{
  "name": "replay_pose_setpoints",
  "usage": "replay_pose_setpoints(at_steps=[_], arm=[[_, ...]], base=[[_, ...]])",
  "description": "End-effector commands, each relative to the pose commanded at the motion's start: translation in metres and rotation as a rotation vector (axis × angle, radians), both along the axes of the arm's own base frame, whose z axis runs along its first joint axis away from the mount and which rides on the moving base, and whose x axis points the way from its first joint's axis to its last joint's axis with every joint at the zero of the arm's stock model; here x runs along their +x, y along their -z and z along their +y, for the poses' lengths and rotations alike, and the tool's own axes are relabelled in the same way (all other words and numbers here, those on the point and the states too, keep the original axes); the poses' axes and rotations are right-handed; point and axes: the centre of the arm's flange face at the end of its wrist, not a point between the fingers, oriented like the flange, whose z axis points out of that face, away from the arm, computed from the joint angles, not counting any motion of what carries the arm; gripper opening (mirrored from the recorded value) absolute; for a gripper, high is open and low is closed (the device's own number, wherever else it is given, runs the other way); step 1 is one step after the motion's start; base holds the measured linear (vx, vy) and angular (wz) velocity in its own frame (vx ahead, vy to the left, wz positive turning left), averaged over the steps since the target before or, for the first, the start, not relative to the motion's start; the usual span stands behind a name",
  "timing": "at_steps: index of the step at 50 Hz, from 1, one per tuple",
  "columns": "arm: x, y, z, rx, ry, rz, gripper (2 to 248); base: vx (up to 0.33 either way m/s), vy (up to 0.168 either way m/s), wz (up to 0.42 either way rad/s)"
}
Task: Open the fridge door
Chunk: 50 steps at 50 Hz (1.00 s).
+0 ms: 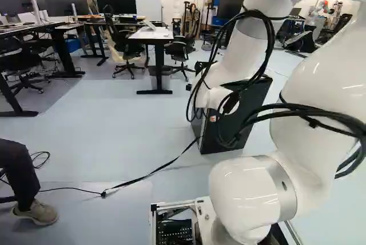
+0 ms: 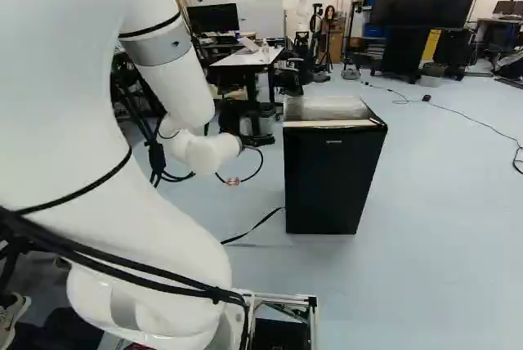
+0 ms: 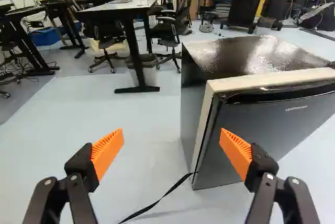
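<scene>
Over pale floor [image 3: 141,114], the claw [image 3: 172,141] (2 orange pads [image 3: 108,152]) gapes wide.

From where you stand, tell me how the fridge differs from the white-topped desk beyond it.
The fridge is a solid-sided box; the desk is open underneath, raised on black legs. The fridge's top is dark and glossy, the desk's white. The fridge stands closer, the desk farther back. Both stand upright on the floor.
</scene>
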Motion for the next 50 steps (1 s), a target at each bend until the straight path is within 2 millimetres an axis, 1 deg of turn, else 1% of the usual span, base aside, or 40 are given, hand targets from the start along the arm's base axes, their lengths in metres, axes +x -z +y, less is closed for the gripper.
replay_pose_setpoints(at_steps=[30, 50], arm=[[0.043, 0.032, -0.007, 0.029, 0.097, 0.067, 247], [0.065, 0.055, -0.012, 0.046, 0.168, 0.105, 247]], base=[[0.000, 0.000, 0.000], [0.000, 0.000, 0.000]])
